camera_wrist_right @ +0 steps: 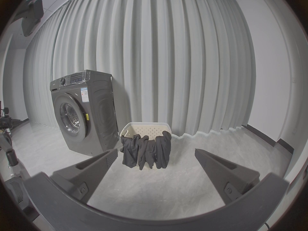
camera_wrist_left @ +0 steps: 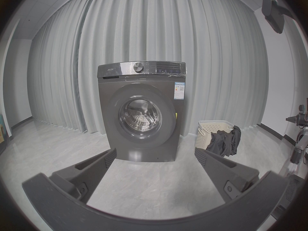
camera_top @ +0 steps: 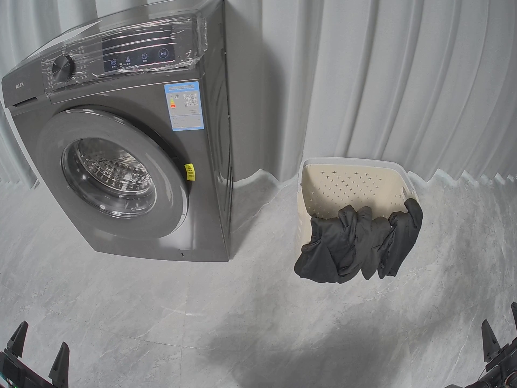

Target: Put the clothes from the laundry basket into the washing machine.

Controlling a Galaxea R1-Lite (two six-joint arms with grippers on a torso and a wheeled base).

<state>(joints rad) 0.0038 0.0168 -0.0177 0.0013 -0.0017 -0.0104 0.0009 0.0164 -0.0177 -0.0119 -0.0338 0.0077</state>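
Overall, pale marbled floor (camera_top: 242,308), pleated curtains (camera_top: 377,55) behind washing machine (camera_top: 124,136).

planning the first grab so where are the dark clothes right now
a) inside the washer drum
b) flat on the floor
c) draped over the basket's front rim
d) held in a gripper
c: the dark clothes hang over the near rim of the laundry basket, which stands beside the washing machine.

Dark clothes (camera_top: 355,241) draped over cream laundry basket (camera_top: 350,187), beside closed washing machine (camera_top: 126,136)
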